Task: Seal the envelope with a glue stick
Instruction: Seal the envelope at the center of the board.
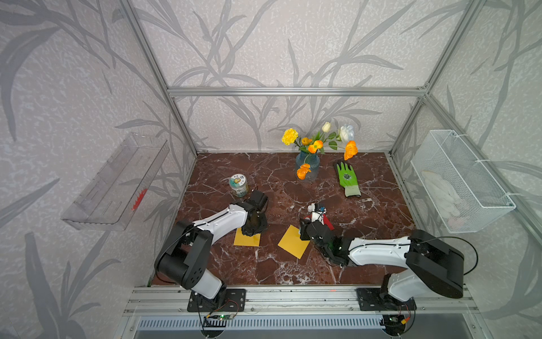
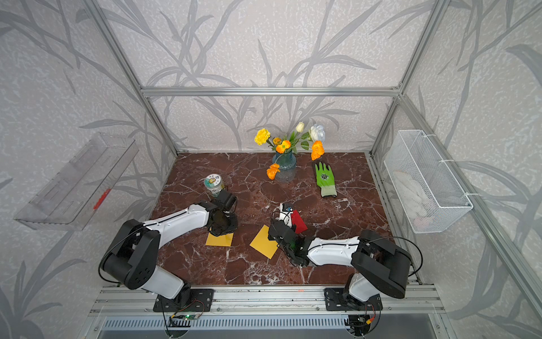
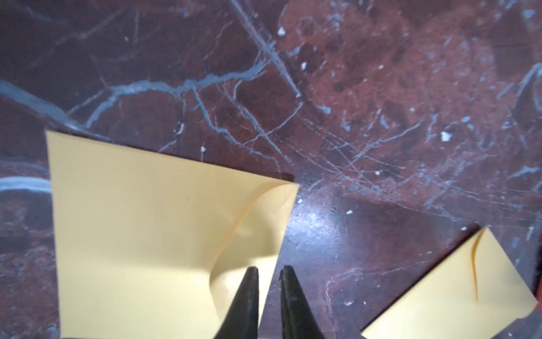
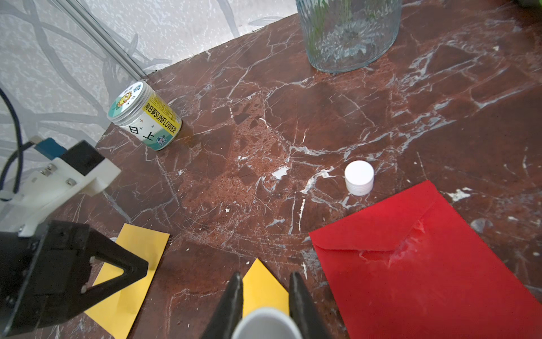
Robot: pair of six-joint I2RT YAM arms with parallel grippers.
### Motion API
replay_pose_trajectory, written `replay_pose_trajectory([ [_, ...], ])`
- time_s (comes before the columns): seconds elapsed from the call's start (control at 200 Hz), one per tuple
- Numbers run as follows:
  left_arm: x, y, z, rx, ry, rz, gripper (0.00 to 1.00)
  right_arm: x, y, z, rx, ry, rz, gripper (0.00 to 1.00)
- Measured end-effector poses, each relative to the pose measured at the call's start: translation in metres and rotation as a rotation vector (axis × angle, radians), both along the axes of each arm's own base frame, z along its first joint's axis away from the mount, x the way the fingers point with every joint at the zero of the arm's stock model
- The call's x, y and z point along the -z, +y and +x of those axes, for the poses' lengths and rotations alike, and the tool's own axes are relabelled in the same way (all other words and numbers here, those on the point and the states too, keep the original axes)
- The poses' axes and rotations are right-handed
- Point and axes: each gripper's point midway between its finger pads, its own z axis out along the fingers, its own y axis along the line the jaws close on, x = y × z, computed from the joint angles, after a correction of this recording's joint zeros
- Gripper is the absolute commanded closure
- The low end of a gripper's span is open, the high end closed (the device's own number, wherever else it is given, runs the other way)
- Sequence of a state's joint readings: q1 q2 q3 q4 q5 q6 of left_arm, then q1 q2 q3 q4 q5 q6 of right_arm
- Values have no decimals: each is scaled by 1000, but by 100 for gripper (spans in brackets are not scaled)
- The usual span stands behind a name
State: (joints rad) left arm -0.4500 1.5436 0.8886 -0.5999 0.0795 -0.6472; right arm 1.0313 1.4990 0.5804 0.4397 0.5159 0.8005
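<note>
Right gripper [image 4: 265, 277] clamps the uncapped glue stick [image 4: 265, 323] over the corner of a yellow envelope [image 4: 272, 293]. Its cap [image 4: 359, 177] stands just beyond, beside the red envelope [image 4: 425, 278]. Left gripper [image 3: 269, 268], jaws a slit apart and empty, straddles the edge of a second yellow envelope [image 3: 146, 234]. All lie on the marble table [image 4: 293, 117], toward its front.

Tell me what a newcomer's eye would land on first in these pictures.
Yellow and orange flowers in a glass vase at the back of the marble table stand out first, with a bright green glove lying beside it. Nearer the front lie a red envelope, a yellow envelope beside it and a second yellow envelope under the left arm. The right gripper holds the glue stick in its fingers.
</note>
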Motion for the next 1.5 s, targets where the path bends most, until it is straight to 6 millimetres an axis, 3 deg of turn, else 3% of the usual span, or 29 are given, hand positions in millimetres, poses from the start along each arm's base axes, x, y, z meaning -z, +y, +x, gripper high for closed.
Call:
replay_pose_trajectory([
  [0.105,-14,-3,7,7,-31,-12,85,0,0,0,0,0,0,100],
  [0.23,-27,-3,7,15,-55,-17,94,0,0,0,-1,-1,-2,100],
  [0.305,-30,-1,7,21,-54,-8,100,0,0,0,-2,-1,-3,100],
  [0.445,-28,2,3,20,-40,9,100,0,0,0,-2,-1,-4,100],
  [0.76,1,8,-4,16,30,53,100,0,0,0,-2,-1,-4,100],
  [1.5,26,21,-12,-12,57,118,100,2,0,0,-5,7,-22,100],
])
